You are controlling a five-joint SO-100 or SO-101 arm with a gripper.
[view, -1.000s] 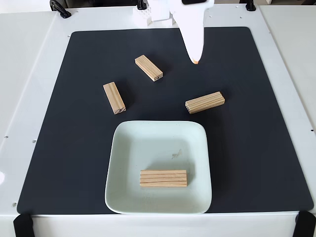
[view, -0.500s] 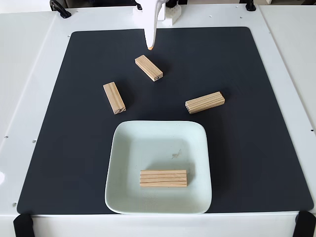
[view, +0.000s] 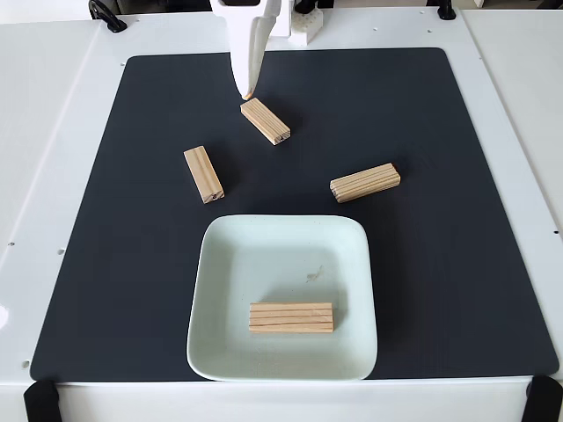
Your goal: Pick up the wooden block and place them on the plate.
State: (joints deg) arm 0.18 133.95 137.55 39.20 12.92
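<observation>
While white gripper (view: 248, 91) hangs at far edge of black mat (view: 457, 220), tip just beside far block (view: 265, 120), finger spread cannot be judged; nothing visibly held. Left block (view: 203, 173) and right block (view: 365, 182) lie well apart on mat, open room around each. Fourth block (view: 291, 317) rests inside plate (view: 220, 352), near side. Arm cut off by top frame edge.

Table (view: 53, 132): white, flat, evenly lit. Mat (view: 457, 220): black, rectangular, rounded corners, covered most of the top. Clamps (view: 40, 400): black, at both near corners; further black fittings along the far edge
</observation>
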